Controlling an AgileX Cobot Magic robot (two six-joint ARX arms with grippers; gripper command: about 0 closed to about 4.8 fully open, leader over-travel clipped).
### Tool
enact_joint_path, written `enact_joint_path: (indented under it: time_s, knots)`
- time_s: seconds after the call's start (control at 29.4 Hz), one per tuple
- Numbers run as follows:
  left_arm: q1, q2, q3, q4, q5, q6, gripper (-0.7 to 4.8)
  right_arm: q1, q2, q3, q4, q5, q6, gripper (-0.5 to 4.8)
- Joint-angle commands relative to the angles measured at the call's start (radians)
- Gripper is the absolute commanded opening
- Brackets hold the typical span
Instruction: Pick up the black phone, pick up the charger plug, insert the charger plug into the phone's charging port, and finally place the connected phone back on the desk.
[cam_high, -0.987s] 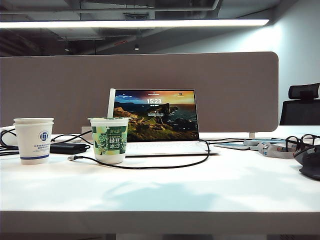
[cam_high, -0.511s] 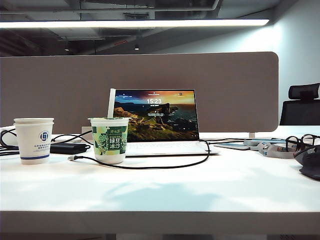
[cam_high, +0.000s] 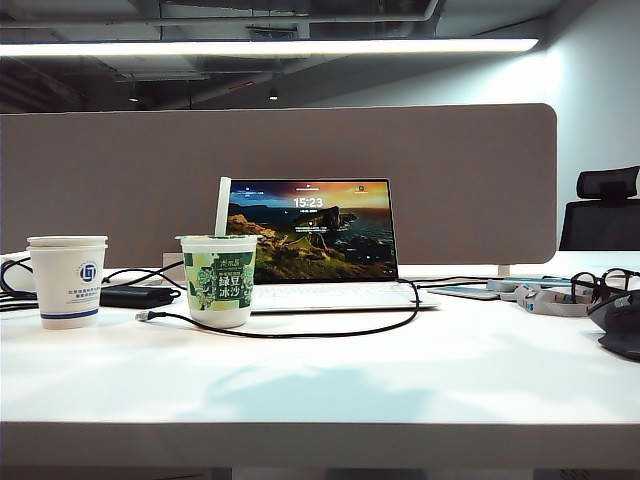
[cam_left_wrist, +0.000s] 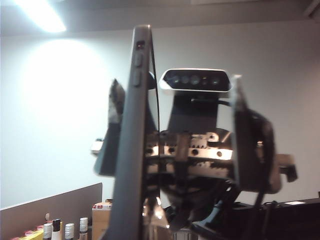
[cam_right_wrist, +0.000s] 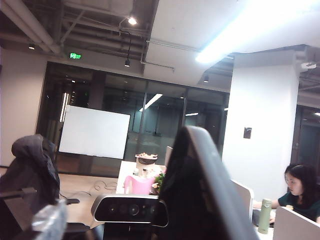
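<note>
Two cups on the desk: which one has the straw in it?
The green-printed cup, right of the two, just in front of the laptop; a white straw stands up from it. The white paper cup with the blue logo has none.

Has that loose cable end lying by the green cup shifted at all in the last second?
No. The charger plug lies on the desk at the same spot left of the green cup as before; neither pincer shows in this exterior view.
</note>
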Motion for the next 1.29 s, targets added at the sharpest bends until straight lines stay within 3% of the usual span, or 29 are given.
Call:
enact_joint_path:
  time_s: [0.03, 0.24, 0.44, 0.58, 0.82, 1.06, 1.29]
  knots:
    - [0.019, -0.008, 0.008, 0.031, 0.026, 0.003, -0.07, -0.04, -0.028, 0.005, -0.025, 0.011, -0.058, 3.86]
    - [0.067, -0.008, 0.008, -0.005, 0.112, -0.021, -0.07, -0.178, -0.1, 0.005, -0.209, 0.019, -0.183, 3.92]
    - [0.101, -0.008, 0.008, -0.25, 0.217, 0.032, -0.07, -0.27, -0.156, 0.005, -0.388, 0.009, -0.284, 3.91]
    - [0.105, -0.008, 0.008, -0.472, 0.272, 0.197, -0.07, -0.275, -0.16, 0.005, -0.509, -0.029, -0.354, 3.9]
    - [0.103, -0.008, 0.008, -0.744, 0.283, 0.445, -0.07, -0.272, -0.159, 0.005, -0.832, -0.053, -0.604, 3.9]
    - [0.096, -0.008, 0.008, -1.074, 0.169, 0.761, -0.07, -0.256, -0.157, 0.005, -1.08, -0.024, -0.797, 3.89]
    - [0.089, -0.008, 0.008, -1.172, 0.11, 0.858, -0.07, -0.222, -0.137, 0.005, -1.268, 0.031, -0.943, 3.88]
